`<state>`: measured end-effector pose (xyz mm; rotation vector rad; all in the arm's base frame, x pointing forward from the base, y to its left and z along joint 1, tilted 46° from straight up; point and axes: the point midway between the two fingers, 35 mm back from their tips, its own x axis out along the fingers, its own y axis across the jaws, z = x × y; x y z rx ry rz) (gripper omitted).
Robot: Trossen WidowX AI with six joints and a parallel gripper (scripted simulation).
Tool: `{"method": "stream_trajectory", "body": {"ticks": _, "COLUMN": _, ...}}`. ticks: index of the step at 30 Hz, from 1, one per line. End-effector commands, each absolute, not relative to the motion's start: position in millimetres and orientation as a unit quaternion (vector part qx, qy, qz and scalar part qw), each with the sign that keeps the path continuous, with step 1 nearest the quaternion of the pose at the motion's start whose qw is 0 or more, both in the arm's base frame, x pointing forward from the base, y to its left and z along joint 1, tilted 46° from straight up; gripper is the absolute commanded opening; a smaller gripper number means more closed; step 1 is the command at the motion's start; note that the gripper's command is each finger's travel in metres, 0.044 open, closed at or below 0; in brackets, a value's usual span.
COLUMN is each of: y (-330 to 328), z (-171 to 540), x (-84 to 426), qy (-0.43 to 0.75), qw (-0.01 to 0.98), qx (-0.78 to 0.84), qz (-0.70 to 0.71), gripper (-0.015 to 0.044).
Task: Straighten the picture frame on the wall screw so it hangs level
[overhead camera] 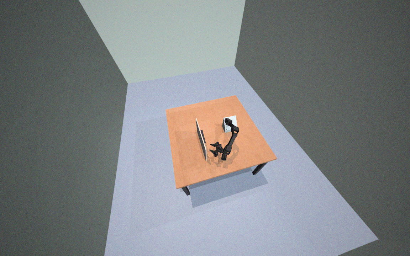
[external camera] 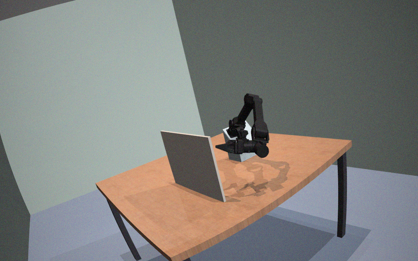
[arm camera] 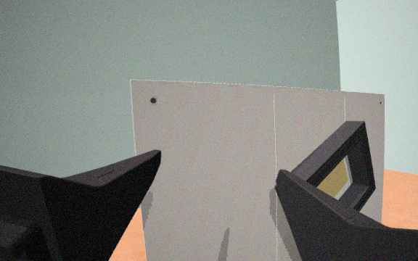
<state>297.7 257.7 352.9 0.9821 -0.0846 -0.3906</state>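
The picture frame (overhead camera: 203,136) (arm camera: 334,142) is dark, with a yellow picture inside. It hangs crooked on the front of an upright pale board; in the wrist view its top edge rises steeply to the right, so its right side is the higher. The right finger hides its lower left part there. The screw and the notched strip are hidden. My gripper (overhead camera: 210,147) (external camera: 221,139) (arm camera: 219,166) is open and empty. It points at the board, short of its surface, beside the frame's left end in the wrist view.
The upright board (external camera: 191,162) (arm camera: 209,119) stands on the wooden table (overhead camera: 184,171) (external camera: 145,220) and has small dark dots near its upper corners. The arm's pale base block (overhead camera: 234,122) (external camera: 236,157) is behind the gripper, across from the board.
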Motion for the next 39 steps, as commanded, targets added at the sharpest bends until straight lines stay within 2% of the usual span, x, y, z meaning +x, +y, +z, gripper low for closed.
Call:
{"method": "stream_trajectory", "body": {"ticks": 1, "y": 257, "z": 353, "x": 297, "qy": -0.04, "qw": 0.862, "qx": 0.471, "qz": -0.185, "gripper": 0.0374}}
{"method": "stream_trajectory", "body": {"ticks": 5, "y": 232, "z": 360, "x": 275, "qy": -0.033, "qw": 0.839, "qx": 0.519, "qz": -0.162, "gripper": 0.0269}}
{"method": "stream_trajectory", "body": {"ticks": 6, "y": 225, "z": 361, "x": 269, "qy": -0.031, "qw": 0.831, "qx": 0.533, "qz": -0.155, "gripper": 0.026}}
{"method": "stream_trajectory", "body": {"ticks": 15, "y": 160, "z": 345, "x": 219, "qy": -0.007, "qw": 0.754, "qx": 0.651, "qz": -0.088, "gripper": 0.026}}
{"method": "stream_trajectory", "body": {"ticks": 24, "y": 110, "z": 292, "x": 185, "qy": 0.022, "qw": 0.658, "qx": 0.752, "qz": -0.017, "gripper": 0.026}}
{"method": "stream_trajectory", "body": {"ticks": 32, "y": 92, "z": 227, "x": 168, "qy": 0.05, "qw": 0.562, "qx": 0.824, "qz": 0.045, "gripper": 0.026}}
{"method": "stream_trajectory", "body": {"ticks": 39, "y": 92, "z": 221, "x": 167, "qy": 0.052, "qw": 0.554, "qx": 0.83, "qz": 0.05, "gripper": 0.026}}
